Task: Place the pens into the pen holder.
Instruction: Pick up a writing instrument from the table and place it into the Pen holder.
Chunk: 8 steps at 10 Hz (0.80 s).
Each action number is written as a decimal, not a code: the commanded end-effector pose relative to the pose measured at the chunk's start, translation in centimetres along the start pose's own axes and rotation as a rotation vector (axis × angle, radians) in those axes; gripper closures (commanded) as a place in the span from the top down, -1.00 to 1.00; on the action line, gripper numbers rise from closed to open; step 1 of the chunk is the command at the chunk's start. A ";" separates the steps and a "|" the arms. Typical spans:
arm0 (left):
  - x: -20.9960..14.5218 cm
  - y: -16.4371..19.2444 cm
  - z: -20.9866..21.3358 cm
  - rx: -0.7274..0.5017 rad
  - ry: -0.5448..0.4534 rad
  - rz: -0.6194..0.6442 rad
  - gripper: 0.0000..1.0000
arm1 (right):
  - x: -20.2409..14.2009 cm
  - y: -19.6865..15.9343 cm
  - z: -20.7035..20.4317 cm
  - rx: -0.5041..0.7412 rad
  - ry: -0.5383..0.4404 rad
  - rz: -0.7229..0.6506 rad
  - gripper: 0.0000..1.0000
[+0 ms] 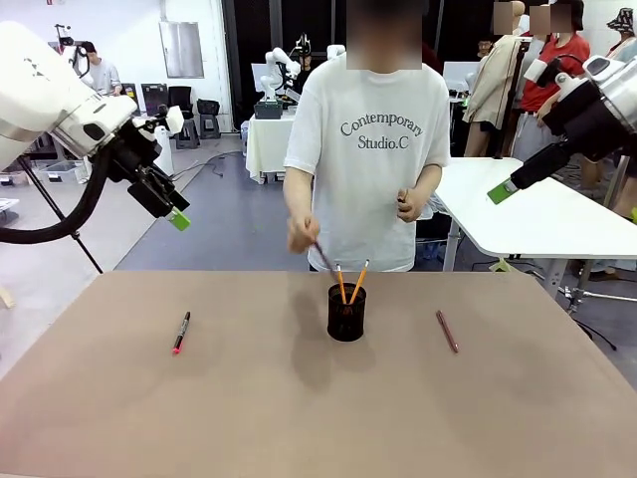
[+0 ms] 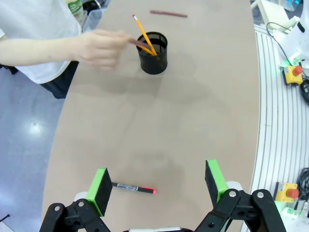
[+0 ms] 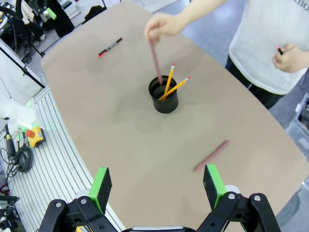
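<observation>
The black mesh pen holder [image 1: 346, 313] [image 2: 153, 53] [image 3: 164, 95] stands mid-table with two orange-yellow pencils [image 1: 349, 283] [image 3: 171, 85] in it. A person's hand [image 1: 302, 235] [image 3: 161, 25] lowers a brownish-pink pen [image 3: 156, 62] into the holder. A black marker with a red end [image 1: 180, 332] [image 2: 133, 188] [image 3: 110, 47] lies on the left of the table. Another brownish-pink pen [image 1: 447, 331] [image 2: 168, 13] [image 3: 211, 155] lies on the right. My left gripper [image 1: 175, 214] [image 2: 157, 186] hangs open high over the marker. My right gripper [image 1: 503, 191] [image 3: 157, 184] is open, raised off the table's right side.
The brown table [image 1: 299, 408] has free room in front of the holder. The person's other hand [image 1: 410, 205] [image 3: 289, 57] holds a small dark object with a red tip at the chest. A white table [image 1: 537, 214] stands behind on the right.
</observation>
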State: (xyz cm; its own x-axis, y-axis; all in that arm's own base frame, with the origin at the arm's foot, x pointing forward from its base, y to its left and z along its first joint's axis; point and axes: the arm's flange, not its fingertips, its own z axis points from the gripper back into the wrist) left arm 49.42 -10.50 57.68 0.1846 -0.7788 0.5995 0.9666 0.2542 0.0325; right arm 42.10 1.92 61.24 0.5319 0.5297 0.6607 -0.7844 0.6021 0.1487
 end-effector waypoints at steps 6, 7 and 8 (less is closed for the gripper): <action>-4.9 2.0 -3.7 0.178 0.271 0.351 1.00 | 0.0 0.1 0.0 0.015 -0.017 0.003 1.00; -5.6 3.0 -4.3 0.277 0.315 0.473 1.00 | 0.0 0.1 0.0 0.015 -0.017 0.003 1.00; -6.3 3.4 -4.5 0.307 0.347 0.566 1.00 | 0.0 0.1 0.0 0.015 -0.017 0.003 1.00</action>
State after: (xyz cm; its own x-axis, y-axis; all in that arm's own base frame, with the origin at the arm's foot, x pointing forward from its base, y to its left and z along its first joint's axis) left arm 52.47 -6.69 50.37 0.6453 -0.6766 0.3547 0.7110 0.7018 0.0451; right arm 42.10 1.92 61.25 0.5317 0.5298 0.6608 -0.7844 0.6022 0.1485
